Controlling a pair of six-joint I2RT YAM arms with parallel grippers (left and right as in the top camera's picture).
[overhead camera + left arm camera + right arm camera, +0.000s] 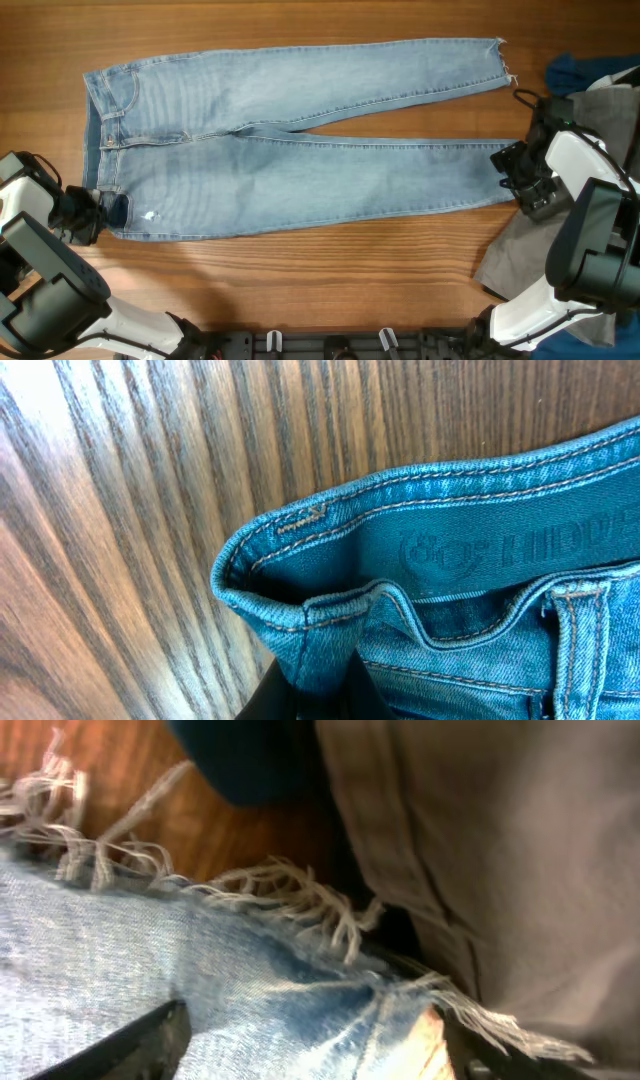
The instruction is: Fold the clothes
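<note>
- Table (pixel 300 270): wood grain, bearing all the garments.
- Jeans (pixel 300 170): flat across the middle, waistband to the left, frayed hems to the right.
- Grey garment (pixel 507 258): heaped at the right edge, just beside the near hem.
- Dark blue garment (pixel 570 72): far right, touching the grey.
- Left gripper (pixel 108 212): clamped on the near waistband corner.
- Right gripper (pixel 310 1045): jaws wide apart, straddling the near leg's hem, gripping nothing.

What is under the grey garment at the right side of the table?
A dark blue garment sticks out from beneath the grey garment at its far edge. How far it goes under, and anything else there, is covered.
</note>
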